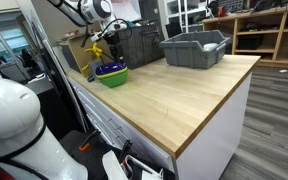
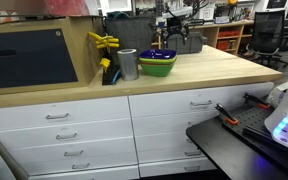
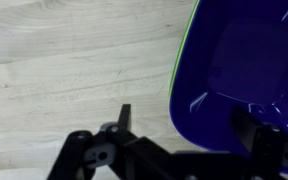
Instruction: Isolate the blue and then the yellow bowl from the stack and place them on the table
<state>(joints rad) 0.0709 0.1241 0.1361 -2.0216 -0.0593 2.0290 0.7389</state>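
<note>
The bowl stack (image 1: 111, 73) sits near the far left end of the wooden table (image 1: 174, 90); it also shows in an exterior view (image 2: 157, 64). The blue bowl (image 3: 244, 70) is on top, with a thin yellow and green edge (image 3: 181, 60) showing beneath it. My gripper (image 3: 189, 120) is open and hangs just above the stack, with one finger outside the blue bowl's rim and the other over its inside. In one exterior view the gripper (image 1: 108, 48) (image 2: 163, 42) is directly over the bowls.
A metal cup (image 2: 128, 64) and a yellow clamp-like tool (image 2: 105, 45) stand beside the stack. A grey bin (image 1: 195, 47) and a black crate (image 1: 136, 45) sit at the back. Drawers (image 2: 69, 135) lie below the tabletop.
</note>
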